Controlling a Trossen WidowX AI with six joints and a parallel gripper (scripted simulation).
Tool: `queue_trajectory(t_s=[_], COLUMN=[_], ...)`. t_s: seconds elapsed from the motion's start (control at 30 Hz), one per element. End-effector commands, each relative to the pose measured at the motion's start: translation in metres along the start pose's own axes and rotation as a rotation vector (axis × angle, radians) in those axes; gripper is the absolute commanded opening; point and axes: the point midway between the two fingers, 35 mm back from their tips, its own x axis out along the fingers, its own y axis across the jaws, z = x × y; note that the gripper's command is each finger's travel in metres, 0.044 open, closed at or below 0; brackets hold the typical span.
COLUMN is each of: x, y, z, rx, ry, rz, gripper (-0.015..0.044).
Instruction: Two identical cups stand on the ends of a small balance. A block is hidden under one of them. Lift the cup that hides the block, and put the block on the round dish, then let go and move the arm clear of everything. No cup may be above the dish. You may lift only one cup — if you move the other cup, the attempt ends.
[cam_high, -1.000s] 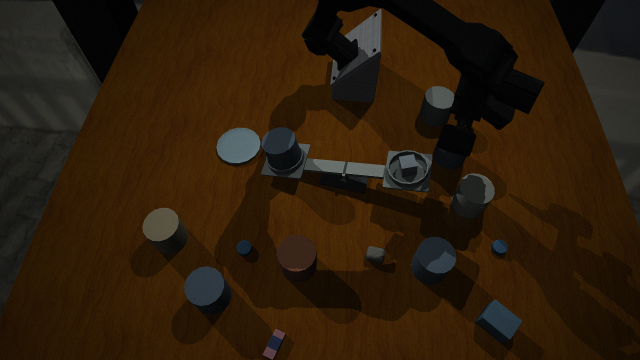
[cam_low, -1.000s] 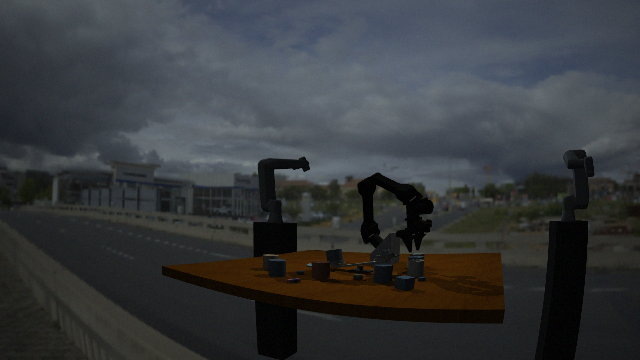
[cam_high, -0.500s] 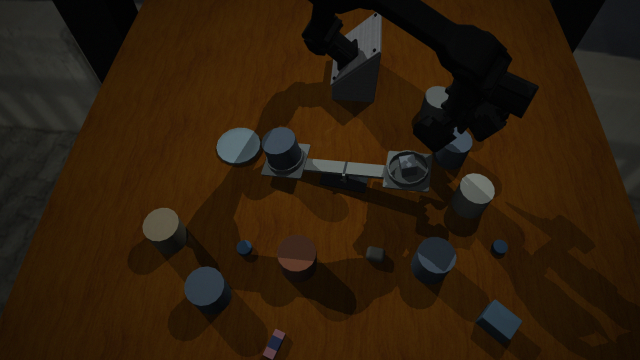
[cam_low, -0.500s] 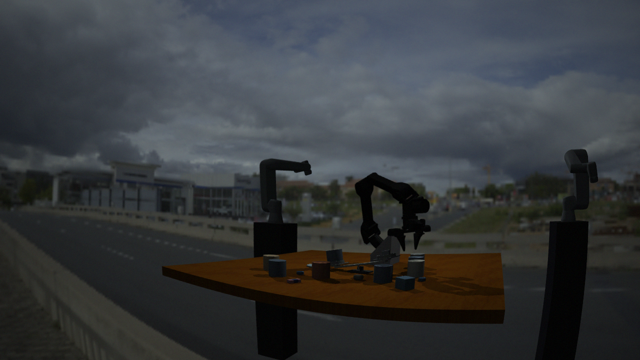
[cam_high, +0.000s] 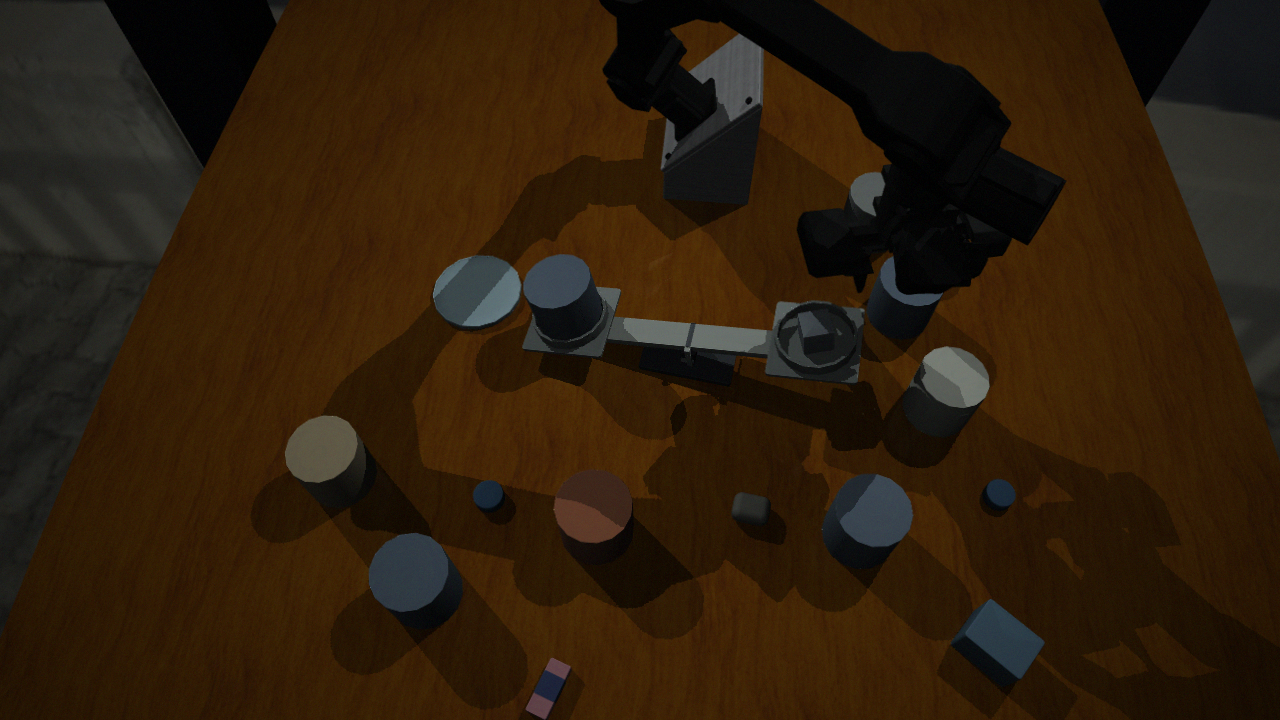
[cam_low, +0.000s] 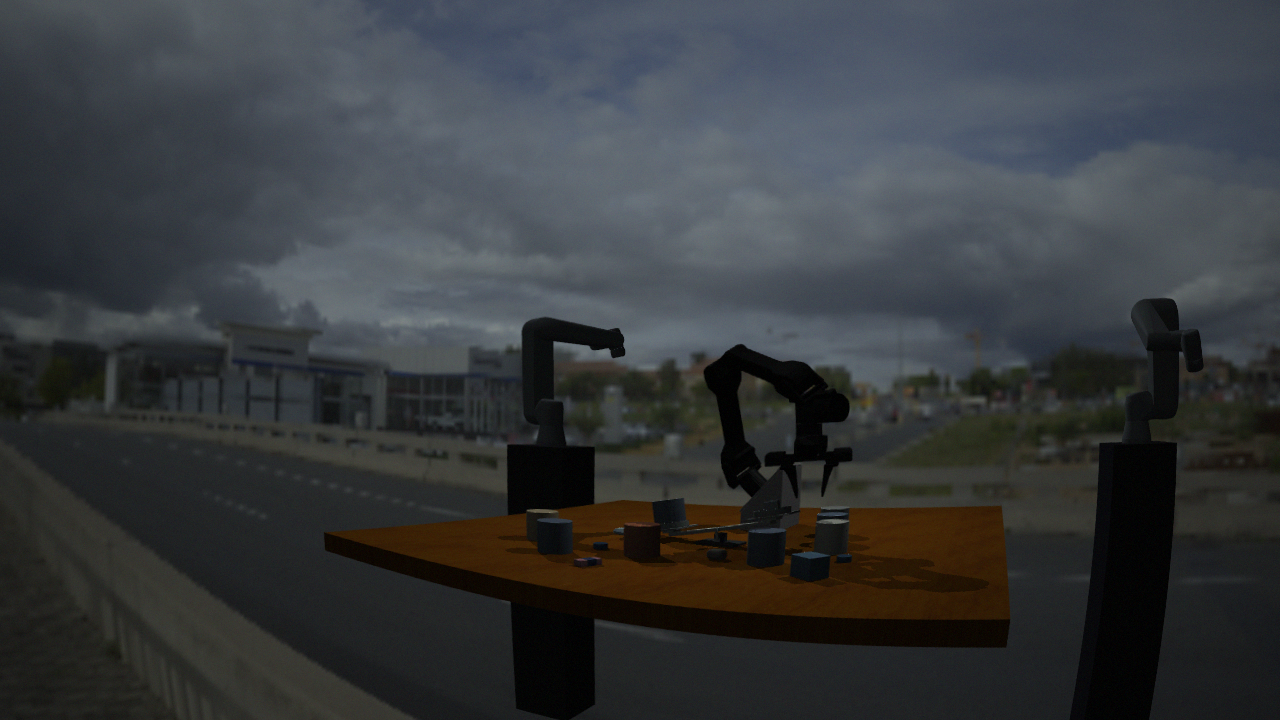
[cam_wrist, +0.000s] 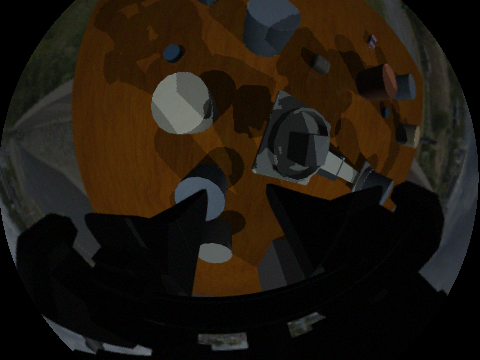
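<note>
Dim wooden table (cam_high: 268, 179): gripper (cam_high: 881, 259) hovers empty, fingers apart, above set-aside cup (cam_high: 899, 300). Block (cam_high: 816, 333) exposed on balance's right pan; dish (cam_high: 477, 291) just beside untouched cup (cam_high: 563, 295). Risk, likely: carry to dish clips that cup, ending attempt; lighting poor.

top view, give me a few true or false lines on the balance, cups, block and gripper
1. A cup stands on the balance's dish-side pad. True.
2. The block is covered by a cup. False: it sits exposed in the other pad's ring.
3. The lifted cup stands on the table beside that pad. True.
4. The gripper holds the block. False: it is open and holds nothing, raised above the table.
5. The block lies on the round dish. False: the dish bears nothing.
</note>
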Motion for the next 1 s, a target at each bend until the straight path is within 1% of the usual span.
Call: queue_trajectory(t_s=[0.0,0.97], x=[-0.006,-0.023], y=[-0.006,-0.052], z=[0.006,0.026], rx=[0.153,1.164], ry=[-0.011,-0.038], rz=[-0.002,-0.023], gripper=[0.026,0.026])
